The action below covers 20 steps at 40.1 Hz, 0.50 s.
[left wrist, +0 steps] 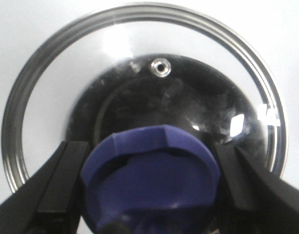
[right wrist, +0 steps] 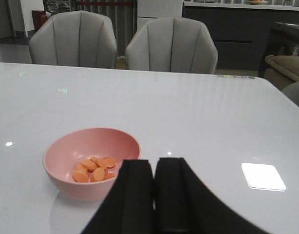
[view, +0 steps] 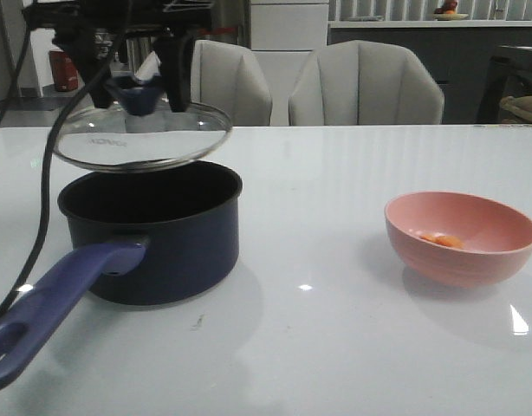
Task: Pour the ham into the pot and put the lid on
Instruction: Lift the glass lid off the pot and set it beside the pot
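Left gripper (left wrist: 150, 195) pinches the blue knob of the lid (view: 141, 134), holding it tilted above the pot (view: 151, 232) at counter (view: 335, 347) left, apparently clear of the rim. Right gripper (right wrist: 154, 190), fingers pressed together, holds nothing and sits near the bowl (right wrist: 91, 162). Ham (right wrist: 93, 169) lies in the bowl, at right.
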Available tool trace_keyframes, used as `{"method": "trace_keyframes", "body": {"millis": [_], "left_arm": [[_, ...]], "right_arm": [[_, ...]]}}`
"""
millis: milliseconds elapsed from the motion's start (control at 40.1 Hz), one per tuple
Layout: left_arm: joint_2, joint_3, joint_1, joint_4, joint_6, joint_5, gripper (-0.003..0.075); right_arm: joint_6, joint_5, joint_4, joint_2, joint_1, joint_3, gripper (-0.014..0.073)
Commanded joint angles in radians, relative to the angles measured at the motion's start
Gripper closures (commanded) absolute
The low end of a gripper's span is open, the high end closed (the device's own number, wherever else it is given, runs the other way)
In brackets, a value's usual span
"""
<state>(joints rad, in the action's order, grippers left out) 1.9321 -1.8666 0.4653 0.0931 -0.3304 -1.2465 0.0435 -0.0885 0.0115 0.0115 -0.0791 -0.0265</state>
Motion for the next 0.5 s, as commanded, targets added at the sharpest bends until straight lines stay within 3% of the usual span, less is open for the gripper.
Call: {"method": "trace_keyframes", "body": {"millis": [0,250,474], "left_arm": [[-0.116,-0.003,-0.038,0.084,0.033,-0.022,0.0463],[-0.247,0.173,-0.246,0.054,0.037,0.072,0.0463],[-0.286,0.389,-0.431,-0.004,0.14,0.151,0.0463]], "right_arm": [[0.0,0.089,0.009,0.019,0.007,0.004,0.0442],[0.0,0.089,0.009,0.019,0.007,0.004,0.0442],[0.0,0.089,0.009,0.019,0.007,0.004,0.0442]]}}
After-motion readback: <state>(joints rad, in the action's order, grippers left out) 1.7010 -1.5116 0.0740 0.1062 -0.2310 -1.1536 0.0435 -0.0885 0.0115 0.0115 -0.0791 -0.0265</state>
